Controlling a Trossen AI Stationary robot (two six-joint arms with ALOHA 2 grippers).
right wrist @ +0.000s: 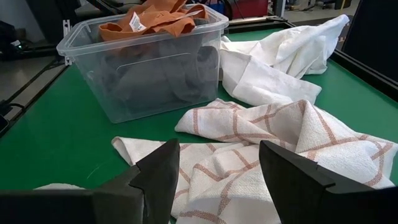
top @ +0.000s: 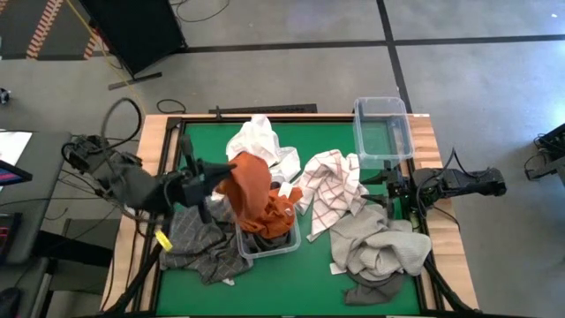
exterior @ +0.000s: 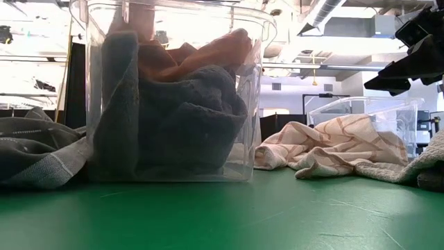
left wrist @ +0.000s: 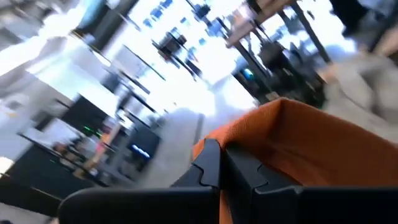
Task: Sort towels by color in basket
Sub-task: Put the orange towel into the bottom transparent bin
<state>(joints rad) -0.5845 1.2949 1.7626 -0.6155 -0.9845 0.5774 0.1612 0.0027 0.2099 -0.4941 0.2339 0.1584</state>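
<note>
Green felt covers the surface, and towels lie all over it: a beige-grey heap at near right, a heathered grey one at near left, a red-checked one in the middle, a white one farther off. A clear bin near the middle holds a dark grey towel; an empty clear bin stands at far right. My left fingers are pinched tight on the rust orange towel, held raised with its tail draping into the near bin. To do this well, I judge, I should carry it fully over the bin and lower it before letting go, so no fold hangs over the rim. My right fingers are spread wide and empty, just above the checked towel.
</note>
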